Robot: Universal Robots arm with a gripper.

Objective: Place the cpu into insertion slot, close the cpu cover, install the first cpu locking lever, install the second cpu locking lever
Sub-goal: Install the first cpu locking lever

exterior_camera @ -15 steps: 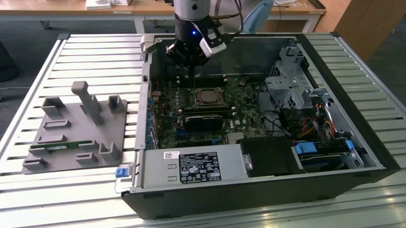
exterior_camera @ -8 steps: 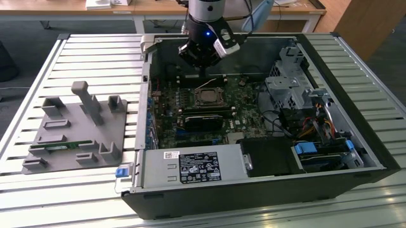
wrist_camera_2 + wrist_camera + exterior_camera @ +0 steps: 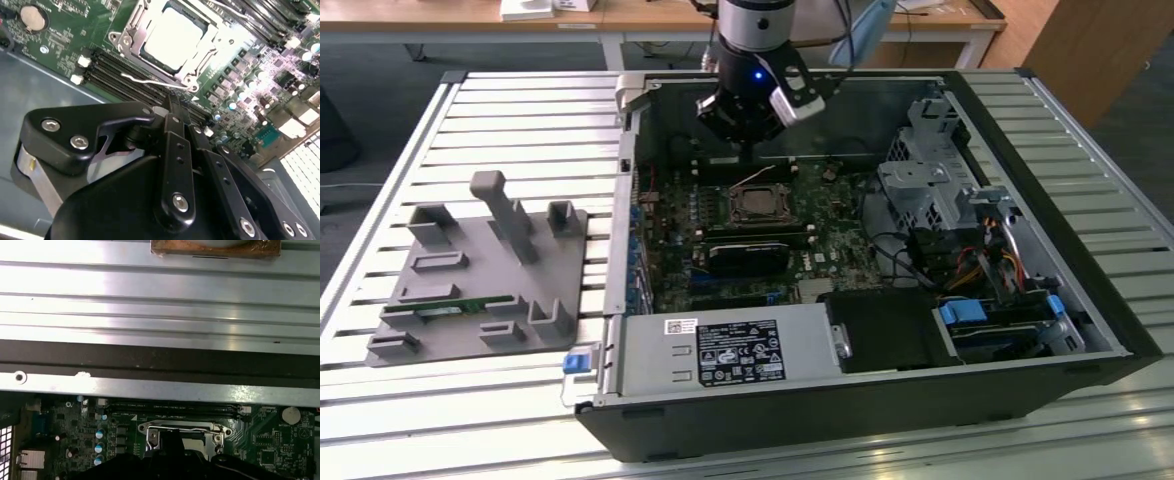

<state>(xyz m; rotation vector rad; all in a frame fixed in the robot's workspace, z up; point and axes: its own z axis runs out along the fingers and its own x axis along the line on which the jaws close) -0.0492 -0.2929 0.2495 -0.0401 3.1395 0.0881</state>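
Computer case [image 3: 854, 420] holds motherboard [image 3: 65, 50]; insertion slot [image 3: 117, 40] holds one cpu [image 3: 172, 35], one cpu cover [image 3: 212, 40] flat over it; one gripper [image 3: 172, 100], fingers pressed together.

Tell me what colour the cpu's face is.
Pale silvery, almost white under the light; the cpu shows best in the second wrist view.

I observe cpu [image 3: 172, 32], pale face up, framed by cpu cover [image 3: 131, 36] lying flat on green board [image 3: 65, 50]. Thin wire lever [image 3: 150, 80] runs along cover's edge, beside black memory slots [image 3: 107, 67]. Gripper [image 3: 175, 104] fingertips drawn together, poised over slots near lever's hooked end. Coin cell [image 3: 32, 16] near board edge.
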